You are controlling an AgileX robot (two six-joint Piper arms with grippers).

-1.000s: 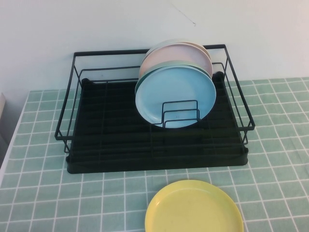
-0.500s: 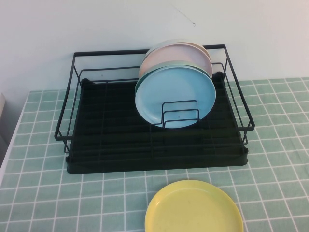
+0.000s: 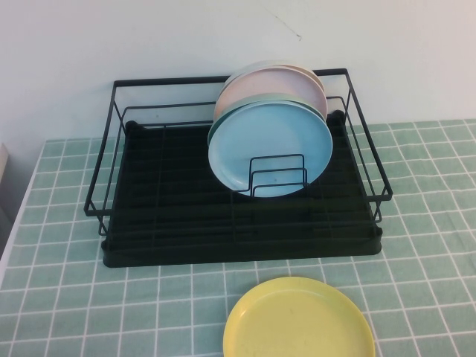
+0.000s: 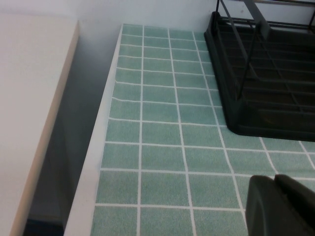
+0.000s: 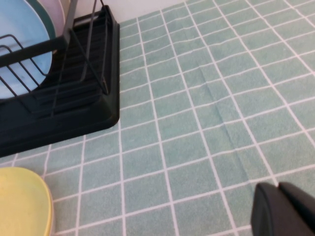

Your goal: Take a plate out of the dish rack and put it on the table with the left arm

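The yellow plate (image 3: 299,320) lies flat on the green tiled table (image 3: 59,297), in front of the black wire dish rack (image 3: 238,223); its edge also shows in the right wrist view (image 5: 22,201). Neither arm shows in the high view. My left gripper (image 4: 275,183) is shut and empty, over the tiles near the table's left edge, beside the rack's corner (image 4: 261,98). My right gripper (image 5: 278,189) is shut and empty, over the tiles to the right of the rack (image 5: 74,113).
Light blue plates (image 3: 271,149) and a pinkish plate (image 3: 268,85) stand upright in the rack's dividers at the back right. The table's left edge (image 4: 93,162) drops off beside a pale surface (image 4: 29,98). A white wall stands behind the rack.
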